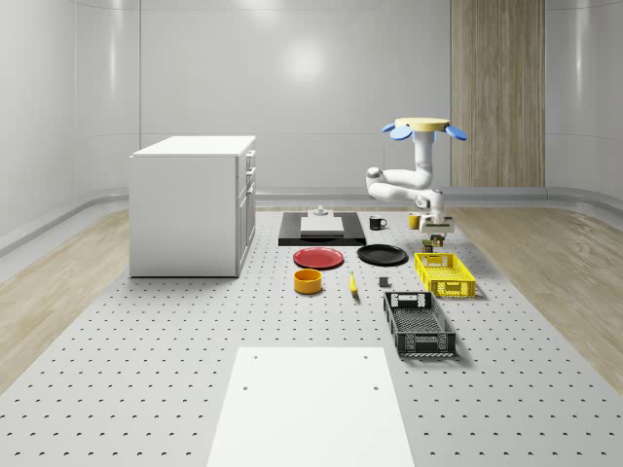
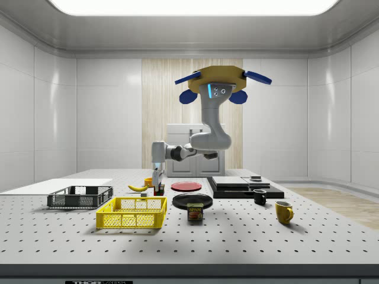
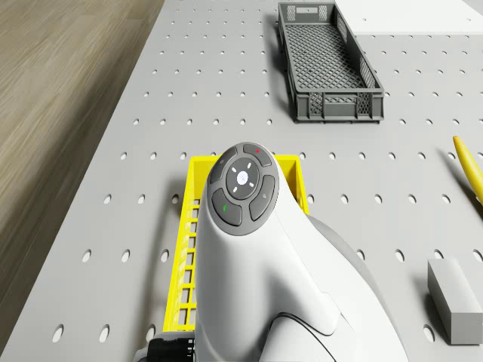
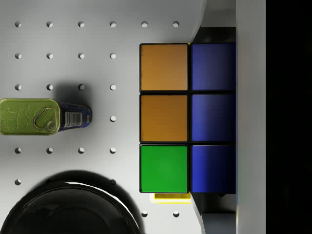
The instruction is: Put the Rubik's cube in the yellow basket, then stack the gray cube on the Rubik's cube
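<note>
The drone (image 1: 423, 126) hovers above the table's far right part, its arm bent down toward the yellow basket (image 1: 444, 273). My gripper (image 1: 437, 227) hangs just past the basket's far end and is shut on the Rubik's cube (image 1: 437, 237), held off the table. Up close in the wrist view the Rubik's cube (image 4: 164, 118) shows orange, green and blue squares, with a sliver of yellow basket (image 4: 171, 197) under one edge. From the side, the gripper (image 2: 157, 180) stands behind the basket (image 2: 132, 213). The gray cube (image 1: 384, 283) (image 3: 455, 289) lies on the table beside the basket.
A black crate (image 1: 420, 324) sits nearer than the basket. A banana (image 1: 352, 284), orange bowl (image 1: 308, 281), red plate (image 1: 318, 258) and black plate (image 1: 382, 255) lie to the whole-scene view's left of it. A spam can (image 4: 29, 117) and two mugs (image 1: 377, 223) stand nearby.
</note>
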Controlling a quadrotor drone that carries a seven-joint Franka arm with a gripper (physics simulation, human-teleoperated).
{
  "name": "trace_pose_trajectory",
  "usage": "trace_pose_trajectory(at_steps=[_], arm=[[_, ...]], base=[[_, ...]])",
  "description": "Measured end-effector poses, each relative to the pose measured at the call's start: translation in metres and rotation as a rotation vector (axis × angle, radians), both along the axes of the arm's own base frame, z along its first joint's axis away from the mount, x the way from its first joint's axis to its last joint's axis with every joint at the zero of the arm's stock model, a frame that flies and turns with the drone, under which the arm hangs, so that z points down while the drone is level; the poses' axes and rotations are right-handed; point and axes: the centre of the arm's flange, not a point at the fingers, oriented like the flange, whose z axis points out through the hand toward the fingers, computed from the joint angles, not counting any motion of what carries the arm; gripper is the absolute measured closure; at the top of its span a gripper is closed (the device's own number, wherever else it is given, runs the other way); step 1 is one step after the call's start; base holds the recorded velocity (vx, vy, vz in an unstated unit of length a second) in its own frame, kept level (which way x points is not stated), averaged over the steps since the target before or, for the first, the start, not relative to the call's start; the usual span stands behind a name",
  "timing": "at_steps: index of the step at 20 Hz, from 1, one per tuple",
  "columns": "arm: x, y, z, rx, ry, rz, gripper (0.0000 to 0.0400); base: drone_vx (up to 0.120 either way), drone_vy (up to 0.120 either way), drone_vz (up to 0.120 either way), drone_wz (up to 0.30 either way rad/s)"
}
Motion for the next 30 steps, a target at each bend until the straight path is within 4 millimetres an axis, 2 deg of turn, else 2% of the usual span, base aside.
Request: trace_pose_trajectory(at_steps=[5, 11, 15, 30], arm=[[0.0000, 0.0000, 0.0000, 0.000, 0.000, 0.000, 0.0075], [0.0000, 0.0000, 0.0000, 0.000, 0.000, 0.000, 0.0075], [0.0000, 0.0000, 0.0000, 0.000, 0.000, 0.000, 0.0075], [0.0000, 0.0000, 0.0000, 0.000, 0.000, 0.000, 0.0075]], base=[[0.120, -0.056, 0.000, 0.000], [0.120, 0.000, 0.000, 0.000], [0.000, 0.000, 0.000, 0.000], [0.000, 0.000, -0.117, 0.000]])
